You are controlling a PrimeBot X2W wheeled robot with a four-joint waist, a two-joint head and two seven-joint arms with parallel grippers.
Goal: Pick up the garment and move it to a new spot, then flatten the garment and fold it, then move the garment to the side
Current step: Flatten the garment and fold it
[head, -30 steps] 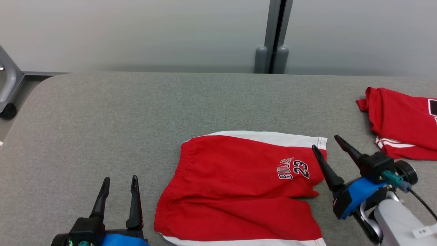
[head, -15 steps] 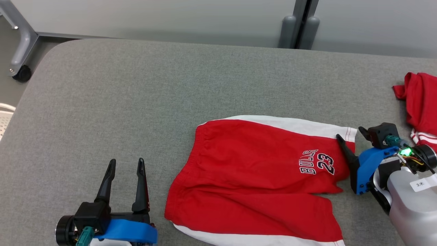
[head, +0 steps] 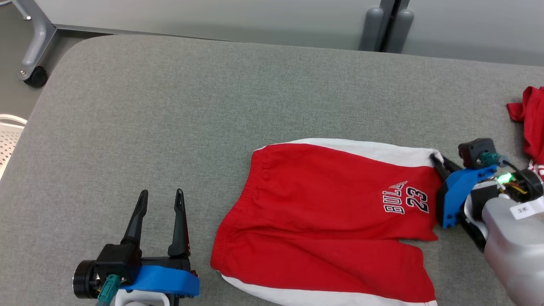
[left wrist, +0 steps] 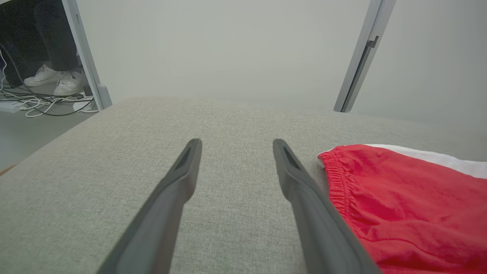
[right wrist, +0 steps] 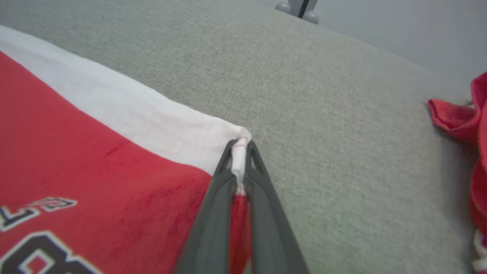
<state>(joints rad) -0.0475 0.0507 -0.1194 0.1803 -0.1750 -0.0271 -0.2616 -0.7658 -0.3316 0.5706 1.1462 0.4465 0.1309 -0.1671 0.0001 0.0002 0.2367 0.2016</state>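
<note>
The garment (head: 331, 212) is a pair of red shorts with white side stripes and a "BULLS 23" print, lying flat on the grey cushion (head: 170, 106). My right gripper (head: 434, 158) is shut on the far right hem corner of the garment (right wrist: 114, 152); in the right wrist view the white hem is pinched between the fingertips (right wrist: 232, 152). My left gripper (head: 160, 195) hangs open above the cushion, left of the waistband, with nothing between its fingers (left wrist: 182, 179). The elastic waistband (left wrist: 338, 179) lies just right of them.
A second red garment (head: 531, 119) lies at the cushion's right edge, also in the right wrist view (right wrist: 464, 125). A wheeled metal frame leg (head: 36, 76) stands off the far left corner. A person's white shoes (left wrist: 57, 78) and cables sit on the floor behind.
The right gripper has moved forward to the shorts' far right hem corner and shut on it. The head camera tilted down and left, shifting the whole picture. The left gripper stays open.
</note>
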